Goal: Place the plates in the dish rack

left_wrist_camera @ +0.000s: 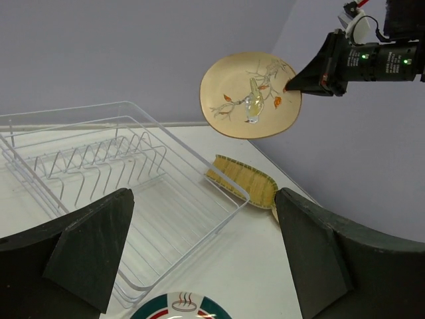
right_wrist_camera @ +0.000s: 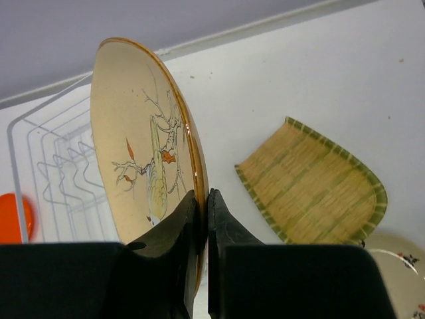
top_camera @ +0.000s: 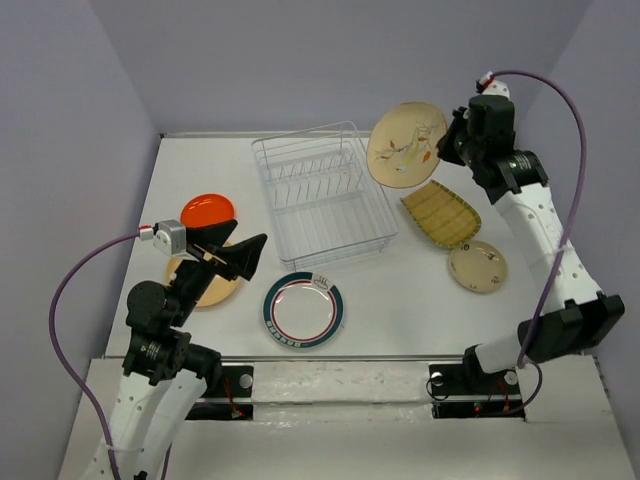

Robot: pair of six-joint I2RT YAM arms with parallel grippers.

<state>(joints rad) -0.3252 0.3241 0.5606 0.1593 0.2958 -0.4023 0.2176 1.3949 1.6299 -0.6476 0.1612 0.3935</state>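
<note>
The right gripper (top_camera: 443,141) is pressed together on the rim of the cream bird-and-branch plate (top_camera: 405,143), one finger on each face. The plate is held off the table (top_camera: 400,320), turned nearly on edge. In the top view it sits just beside the far right corner of the dish rack (top_camera: 320,195), and in the left wrist view it hangs above the rack's top wire without touching it. The rack stands at the centre of the table with no plate between its prongs. The left gripper (top_camera: 238,252) is spread wide and holds nothing. It hovers over the tan plate (top_camera: 205,285) at the near left, facing the rack. The orange-red plate (top_camera: 207,208) lies flat left of the rack. The white plate with teal rim (top_camera: 303,310) lies flat in front of the rack. The yellow-green striped plate (top_camera: 440,213) lies right of the rack, below the raised plate. The small cream floral plate (top_camera: 477,266) lies just beside the striped plate on its near side.
</note>
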